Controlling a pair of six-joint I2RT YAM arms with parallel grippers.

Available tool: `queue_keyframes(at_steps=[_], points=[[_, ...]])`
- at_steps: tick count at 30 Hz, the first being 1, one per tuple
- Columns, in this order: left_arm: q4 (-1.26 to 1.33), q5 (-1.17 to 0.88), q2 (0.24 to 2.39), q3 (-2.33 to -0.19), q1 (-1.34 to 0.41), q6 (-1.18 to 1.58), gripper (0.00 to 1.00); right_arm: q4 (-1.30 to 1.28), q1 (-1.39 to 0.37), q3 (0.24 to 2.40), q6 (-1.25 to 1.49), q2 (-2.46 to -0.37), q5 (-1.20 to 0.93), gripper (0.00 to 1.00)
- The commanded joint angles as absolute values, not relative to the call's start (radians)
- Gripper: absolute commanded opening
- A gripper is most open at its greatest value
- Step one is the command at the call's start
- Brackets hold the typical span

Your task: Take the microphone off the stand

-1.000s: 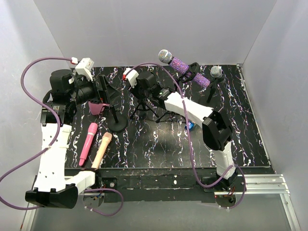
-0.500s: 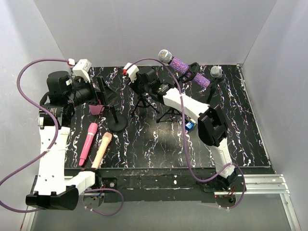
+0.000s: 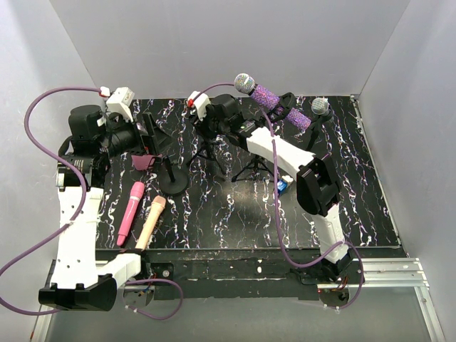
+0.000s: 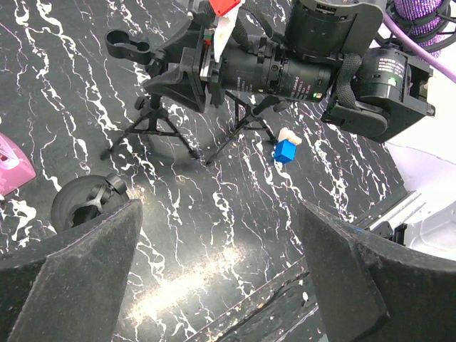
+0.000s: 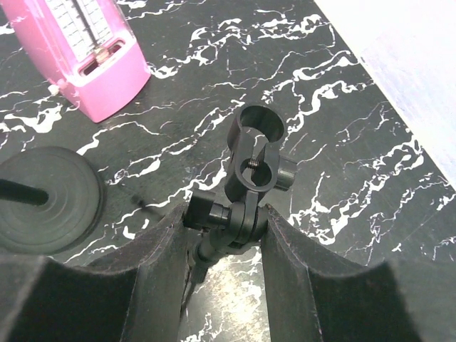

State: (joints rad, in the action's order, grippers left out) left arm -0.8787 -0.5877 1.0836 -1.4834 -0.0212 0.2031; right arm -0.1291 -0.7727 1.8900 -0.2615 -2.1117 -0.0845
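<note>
Clamping gripper, right: your right gripper (image 5: 226,224) is clenched on the neck of the bare tripod (image 3: 206,146), just under its empty clip (image 5: 255,142), behind the disc base (image 3: 173,182). The hold looks meant to steady or shift that stand, not to free a mic.
Left gripper: your left gripper (image 4: 221,271) has its fingers spread wide with nothing between them. It hangs above and just left of the disc base, probably kept out of the right arm's way.
Purple mic: the purple mic (image 3: 265,96) sits in its clip, head tilted up, well behind and to the right of the disc base. Neither gripper touches it.
Second mic: the second mic (image 3: 308,115) is also clipped, further right of the disc base.
Loose mics: the pink mic (image 3: 130,212) and tan mic (image 3: 150,222) lie side by side, front-left of the disc base, off any stand.
Pink box: the pink box (image 3: 144,160) stands just left of the disc base.
Blue cube: the blue cube (image 4: 286,151) lies right of the disc base, near the tripod feet.
Judgement: removal has not begun, and your next reach should go to a clipped mic's body.
</note>
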Motion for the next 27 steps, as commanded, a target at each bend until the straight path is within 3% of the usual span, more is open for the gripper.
queue_keyframes(at_steps=[1, 3, 5, 9, 15, 17, 21, 27], points=[[-0.870, -0.604, 1.066, -1.509, -0.014, 0.201, 0.90, -0.127, -0.773, 1.899, -0.232, -2.033, -0.140, 0.37], [-0.864, -0.607, 1.065, -1.509, -0.012, 0.202, 0.90, -0.133, -0.773, 1.888, -0.233, -2.011, -0.141, 0.48], [-0.856, -0.610, 1.065, -1.509, -0.012, 0.206, 0.90, -0.143, -0.775, 1.876, -0.229, -1.984, -0.153, 0.68], [-0.836, -0.630, 1.066, -1.505, -0.012, 0.219, 0.90, -0.161, -0.779, 1.839, -0.222, -1.910, -0.189, 0.81], [-0.749, -0.722, 1.074, -1.511, -0.012, 0.225, 0.90, -0.276, -0.814, 1.772, -0.239, -1.749, -0.348, 0.85], [-0.674, -0.773, 1.071, -1.500, -0.014, 0.241, 0.90, -0.330, -0.828, 1.702, -0.316, -1.665, -0.493, 0.85], [-0.563, -0.836, 1.095, -1.494, -0.032, 0.285, 0.91, -0.325, -0.874, 1.521, -0.377, -1.508, -0.567, 0.86], [-0.566, -0.825, 1.120, -1.489, -0.069, 0.278, 0.91, -0.356, -0.885, 1.511, -0.400, -1.541, -0.598, 0.82]])
